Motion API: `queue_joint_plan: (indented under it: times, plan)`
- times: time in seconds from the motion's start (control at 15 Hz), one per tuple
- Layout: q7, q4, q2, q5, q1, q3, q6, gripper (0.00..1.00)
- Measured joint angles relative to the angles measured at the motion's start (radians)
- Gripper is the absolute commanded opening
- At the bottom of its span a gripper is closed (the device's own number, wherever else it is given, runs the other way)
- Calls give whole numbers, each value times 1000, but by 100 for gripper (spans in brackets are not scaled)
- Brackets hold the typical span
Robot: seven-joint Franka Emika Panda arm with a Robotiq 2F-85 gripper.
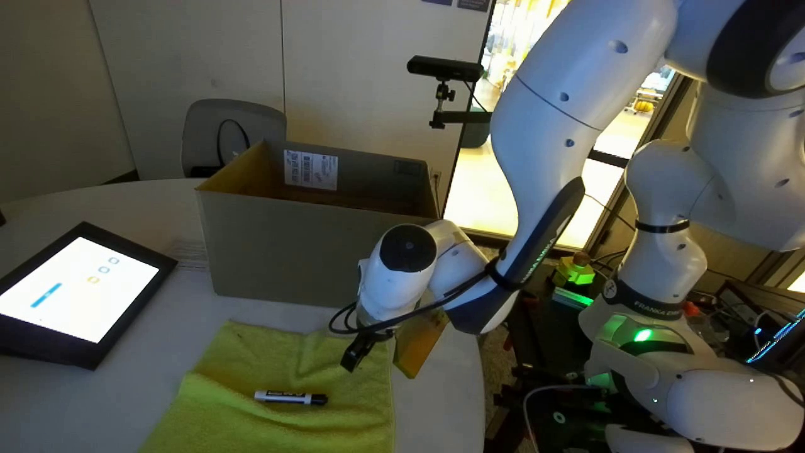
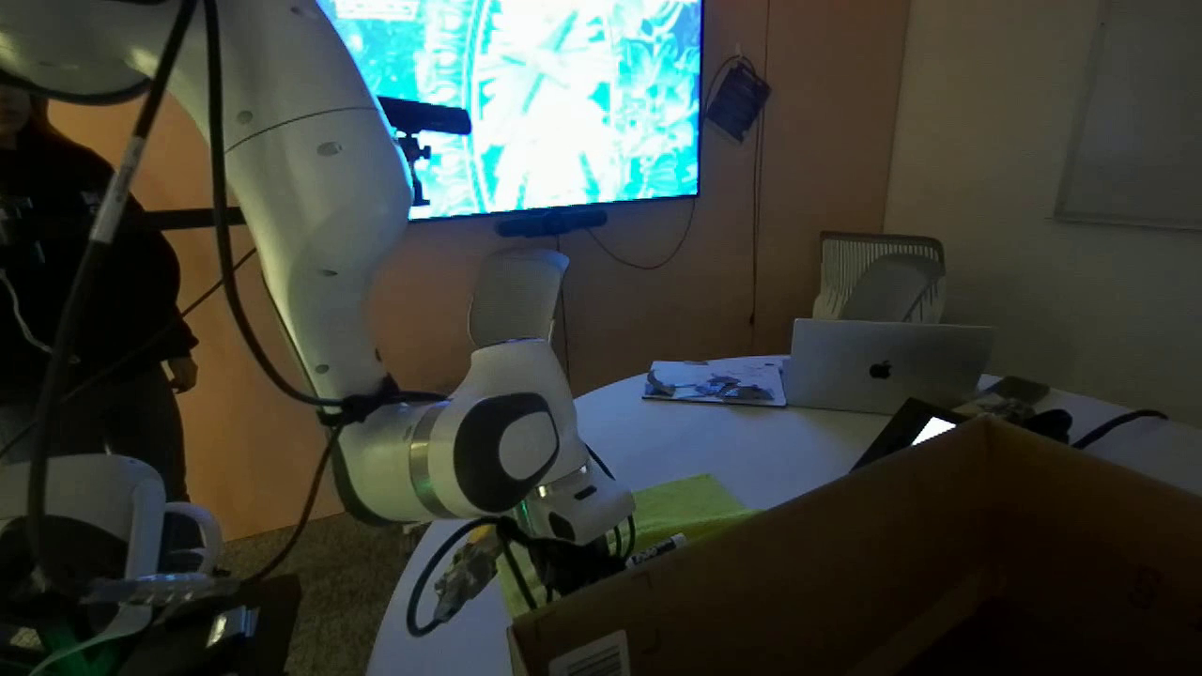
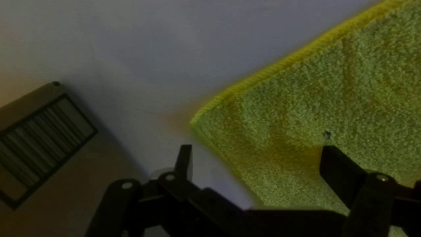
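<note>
The white arm (image 1: 566,94) is extended over the round table (image 1: 100,402), its forearm slanted steeply downward, its wrist bent back beneath, and its hand pointed toward the tabletop. A wall-mounted screen (image 2: 545,103), brightly lit, is shown in an exterior view alone.

An open-topped cardboard box (image 1: 308,251) is placed on the table just beside the wrist; in an exterior view a white label (image 1: 310,170) is seen on its inner wall.

The towel (image 1: 270,358) is spread on the table near the box. It is coloured yellow-green and is creased into soft folds; in the wrist view its coarse pile, a brighter yellow hem (image 3: 273,70) and one corner are clearly made out.

A silver laptop (image 2: 887,366) is shown only in an exterior view, while a tilted device (image 1: 82,289) with a glowing display is most fully seen in an exterior view.

The black gripper (image 3: 258,161) is held over the towel's corner, its jaws parted wide, with towel and bare tabletop seen between them; whether the towel is touched cannot be told.

A white marker (image 1: 290,397) with a black cap is laid on the towel, apart from the gripper, and is seen in both exterior views. A dark speck (image 3: 327,135) on the pile is caught by the wrist view alone.
</note>
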Motion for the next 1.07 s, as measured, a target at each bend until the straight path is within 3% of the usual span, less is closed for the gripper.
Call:
queue_joint_plan:
  times: [0.2,0.53,0.6,0.73,1.07]
  plan:
    - [-3,-49,5,43,0,-19,106,100]
    - [-98,-103,22,213,-1,-5,225,98]
    - [-128,-109,25,255,-2,1,240,93]
    - [-188,-116,25,335,-11,20,257,69]
    - [-340,-131,14,494,-47,69,278,30]
